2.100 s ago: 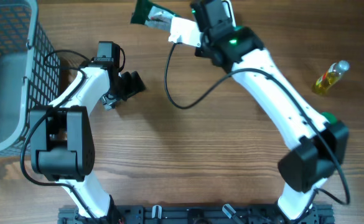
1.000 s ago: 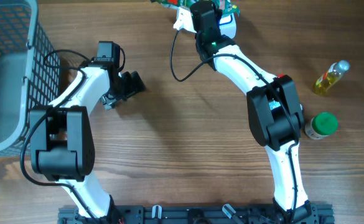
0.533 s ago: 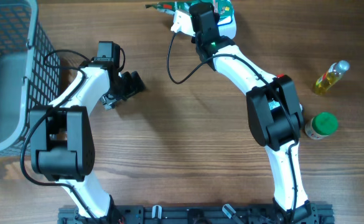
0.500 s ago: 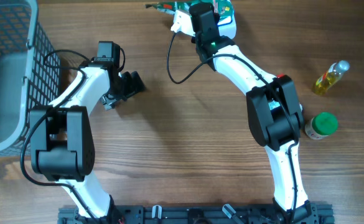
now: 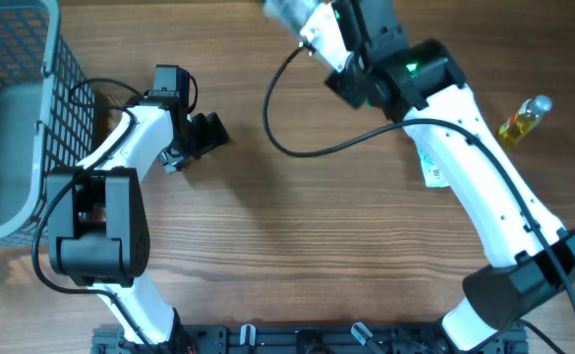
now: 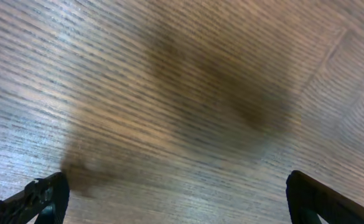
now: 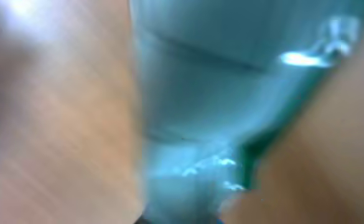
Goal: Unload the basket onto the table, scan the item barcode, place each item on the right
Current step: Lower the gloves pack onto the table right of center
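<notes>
- The packet [image 5: 285,12] is held by the right fingers [image 5: 314,31], which are closed tight on it, at the far edge of the tabletop [image 5: 297,246], right of centre.
- In the overhead view the packet is motion-blurred and partly cut off by the frame edge.
- In the right wrist view the middle is filled by the blurred teal-green packet [image 7: 200,106], with wood seen on both sides. No barcode can be made out.
- The left fingers [image 6: 45,196] are spread wide with nothing between them. Only bare wood is seen below.
- The left arm is bent over the left half of the tabletop, just beside the wire basket [image 5: 12,59] at the far left corner.
- A small bottle [image 5: 523,120] of yellow liquid is lying near the right edge, well apart from the packet.
- A black cable [image 5: 277,128] is looped from the right wrist across the tabletop's far middle.
</notes>
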You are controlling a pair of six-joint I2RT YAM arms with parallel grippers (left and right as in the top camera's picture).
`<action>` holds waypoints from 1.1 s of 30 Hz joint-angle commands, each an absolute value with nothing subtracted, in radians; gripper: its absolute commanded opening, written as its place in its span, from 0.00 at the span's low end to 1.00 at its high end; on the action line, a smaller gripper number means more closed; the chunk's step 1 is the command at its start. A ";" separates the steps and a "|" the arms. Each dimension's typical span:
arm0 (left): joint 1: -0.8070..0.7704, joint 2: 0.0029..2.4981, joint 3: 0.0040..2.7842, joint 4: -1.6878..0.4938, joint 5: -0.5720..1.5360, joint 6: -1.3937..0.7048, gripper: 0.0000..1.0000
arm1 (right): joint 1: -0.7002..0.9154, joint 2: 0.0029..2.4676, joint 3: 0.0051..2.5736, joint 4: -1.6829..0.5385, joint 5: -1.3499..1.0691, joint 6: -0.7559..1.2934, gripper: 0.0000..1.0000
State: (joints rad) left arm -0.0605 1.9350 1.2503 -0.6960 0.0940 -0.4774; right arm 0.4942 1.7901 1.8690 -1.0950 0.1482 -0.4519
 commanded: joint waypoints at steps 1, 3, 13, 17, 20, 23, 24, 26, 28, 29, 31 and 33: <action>-0.060 1.923 1.258 -0.694 0.084 -0.476 1.00 | 0.496 1.826 1.789 -1.277 -0.148 -0.142 0.04; -0.060 1.923 1.258 -0.694 0.084 -0.476 1.00 | 0.496 1.826 1.684 -1.291 -0.147 0.001 0.04; -0.061 1.923 1.258 -0.695 0.084 -0.476 1.00 | 0.428 1.826 1.369 -1.152 0.038 0.381 0.45; -0.061 1.923 1.258 -0.695 0.084 -0.476 1.00 | 0.427 1.826 1.367 -1.132 0.122 0.386 0.75; -0.061 1.923 1.258 -0.694 0.084 -0.476 1.00 | 0.427 1.826 1.367 -1.129 0.197 0.396 0.81; -0.061 1.923 1.258 -0.694 0.084 -0.476 1.00 | 0.427 1.826 1.367 -1.110 0.202 0.396 0.84; -0.061 1.923 1.258 -0.695 0.084 -0.476 1.00 | 0.428 1.826 1.367 -1.090 0.153 0.396 0.84; -0.061 1.923 1.258 -0.695 0.084 -0.476 1.00 | 0.428 1.826 1.366 -1.063 0.028 0.393 0.60; -0.061 1.923 1.258 -0.695 0.084 -0.476 1.00 | 0.428 1.827 1.363 -1.031 -0.062 0.395 0.04; -0.061 1.923 1.258 -0.695 0.084 -0.476 1.00 | 0.429 1.827 1.340 -0.982 -0.103 0.396 0.04; -0.061 1.923 1.258 -0.695 0.084 -0.476 1.00 | 0.429 1.827 1.271 -0.876 -0.113 0.397 0.06; -0.061 1.923 1.258 -0.695 0.084 -0.476 1.00 | 0.429 1.827 1.206 -0.774 -0.113 0.420 0.10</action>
